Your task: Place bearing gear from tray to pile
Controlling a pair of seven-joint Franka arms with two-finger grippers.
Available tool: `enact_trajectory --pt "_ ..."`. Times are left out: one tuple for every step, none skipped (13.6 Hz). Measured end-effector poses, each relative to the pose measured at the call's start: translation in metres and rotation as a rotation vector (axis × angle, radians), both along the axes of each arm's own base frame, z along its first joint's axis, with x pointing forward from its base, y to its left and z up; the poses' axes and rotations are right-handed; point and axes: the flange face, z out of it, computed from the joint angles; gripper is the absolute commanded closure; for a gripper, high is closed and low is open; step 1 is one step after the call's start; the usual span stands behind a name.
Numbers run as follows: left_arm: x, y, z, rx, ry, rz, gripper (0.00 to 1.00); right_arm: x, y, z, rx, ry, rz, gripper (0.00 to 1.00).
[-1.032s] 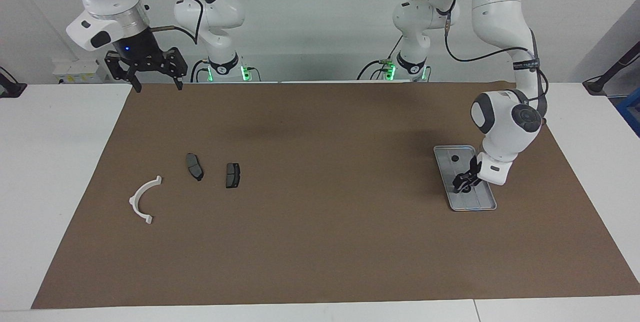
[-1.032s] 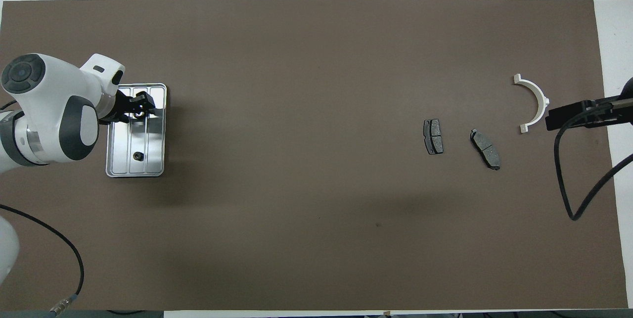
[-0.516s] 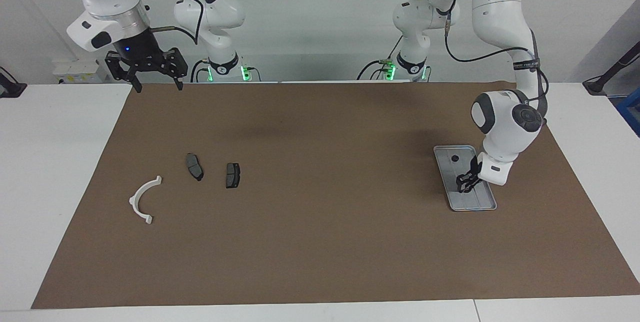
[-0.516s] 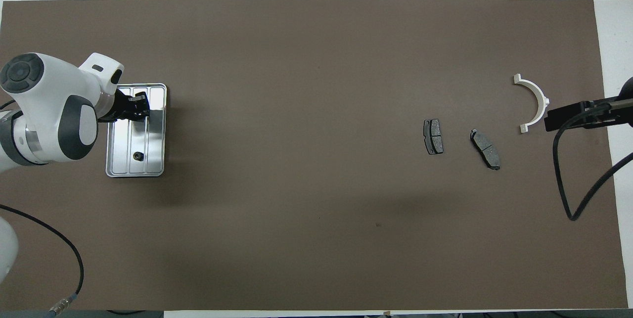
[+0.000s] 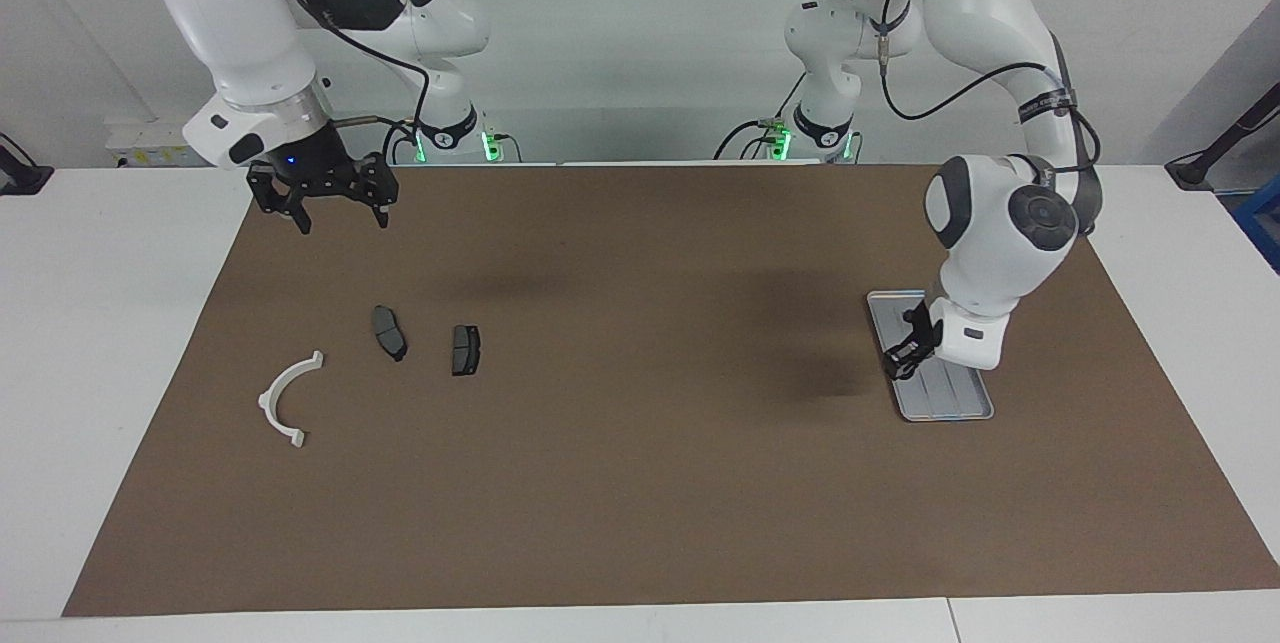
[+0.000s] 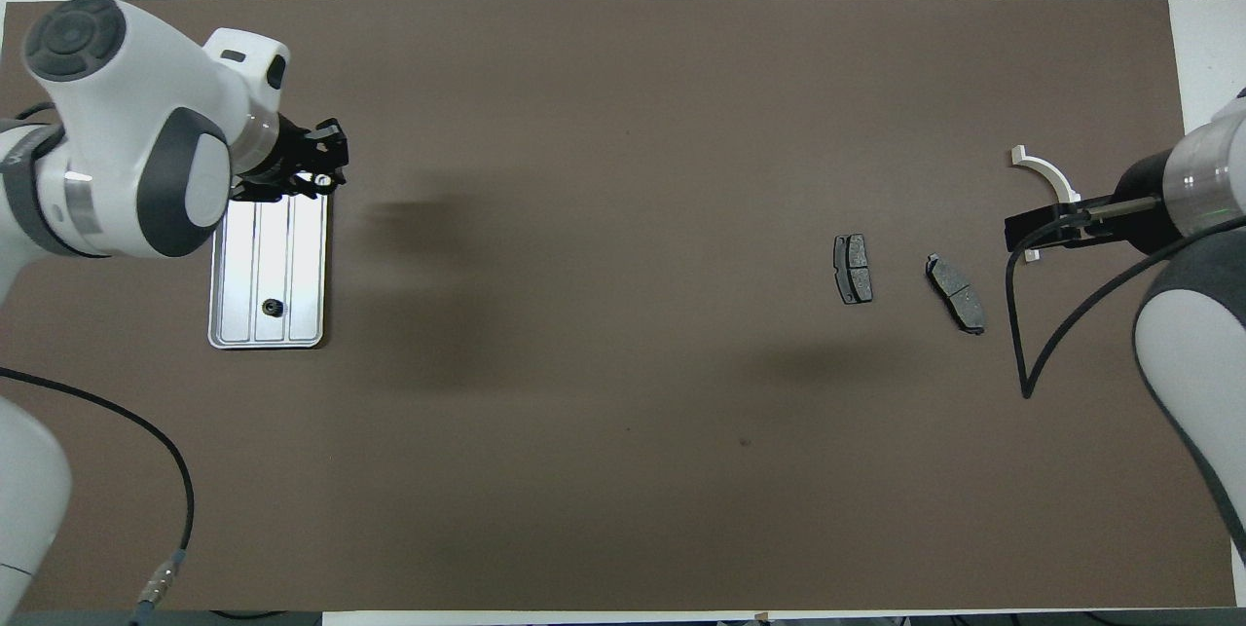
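Over the tray [image 5: 950, 403], left gripper [image 5: 897, 364] raised, gripping a bearing gear [image 6: 320, 180]

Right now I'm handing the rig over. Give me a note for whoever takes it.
Left gripper: shut on a bearing gear, raised over the tray.
Right gripper: open, holding nothing, up in the air at the right arm's end of the table.
Pile: white bracket and two dark plates, no gear there yet.
Done: one gear picked.
Left: carry it to the pile and release. A second gear lies in the tray.
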Motion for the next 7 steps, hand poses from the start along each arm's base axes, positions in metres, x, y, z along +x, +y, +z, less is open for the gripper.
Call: enact_trajectory --pt "-0.007 -0.036 0.000 -0.001 0.001 0.037 0.93 0.002 0.000 -0.012 0.000 0.002 0.000 0.00" --pt "-0.017 -0.072 -0.001 -0.002 0.001 0.068 0.93 0.004 0.000 -0.020 0.000 0.006 0.000 0.00" --pt "-0.026 -0.105 -0.001 -0.006 -0.005 0.091 0.93 0.004 0.000 -0.024 0.000 0.011 0.000 0.00" --pt "-0.034 -0.131 -0.002 -0.013 -0.017 0.104 0.93 0.004 0.000 -0.024 0.000 0.011 0.000 0.00" --pt "-0.041 -0.152 -0.004 -0.020 -0.028 0.107 0.93 0.004 0.000 -0.024 0.000 0.011 0.000 0.00" --pt "-0.048 -0.169 -0.009 -0.024 -0.033 0.101 0.93 0.004 0.000 -0.024 0.001 0.011 -0.004 0.00" --pt "-0.056 -0.184 -0.019 -0.025 -0.031 0.087 0.93 0.004 -0.001 -0.024 0.004 0.011 -0.011 0.00"
